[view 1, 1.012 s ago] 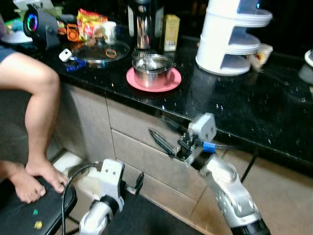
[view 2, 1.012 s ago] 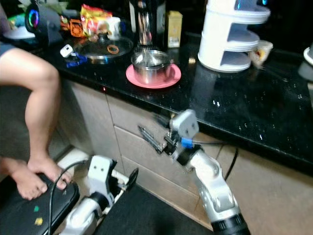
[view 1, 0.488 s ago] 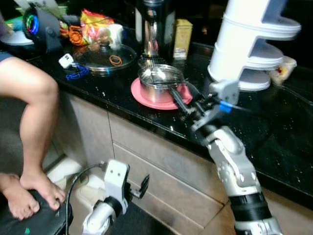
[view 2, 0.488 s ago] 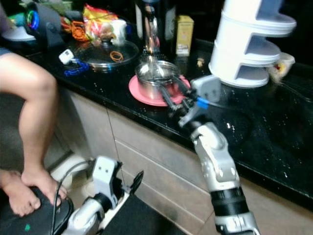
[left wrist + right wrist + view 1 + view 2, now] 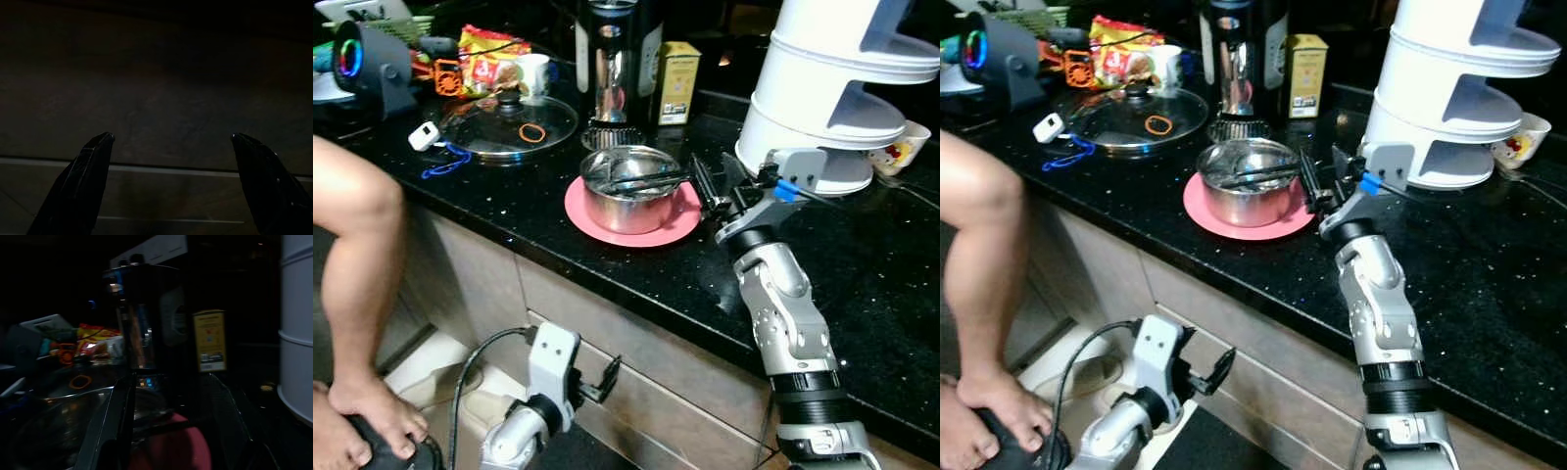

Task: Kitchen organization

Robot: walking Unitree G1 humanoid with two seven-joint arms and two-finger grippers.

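Pot (image 5: 631, 186) sits on a pink plate (image 5: 680, 224) at the counter (image 5: 862, 284) front, just ahead-left of the right gripper (image 5: 717, 188). Change: a second ago this gripper was down below the counter edge by the drawers; half a second ago it was rising over the edge; now it is up over the counter, tips at the plate's right rim, close beside the pot wall, not clearly touching. Its fingers are apart, nothing between them. In the right wrist view the pot rim and pink plate lie right under the spread fingers (image 5: 117, 426). Camera has also shifted, so the whole scene looks moved.

Meaning: likely the approach to grab the pot or plate is nearly done; grasp not yet made. A utensil lies across the pot's mouth and could get in the way.

Left gripper (image 5: 604, 377) hangs low by the drawers, idle, fingers apart.

Farther from the right gripper: white tiered rack (image 5: 832, 88) just behind-right, glass lid (image 5: 504, 122) to the left, kettle (image 5: 610, 64) and yellow box (image 5: 676, 69) behind the pot. Far left, a person's leg (image 5: 357, 255).
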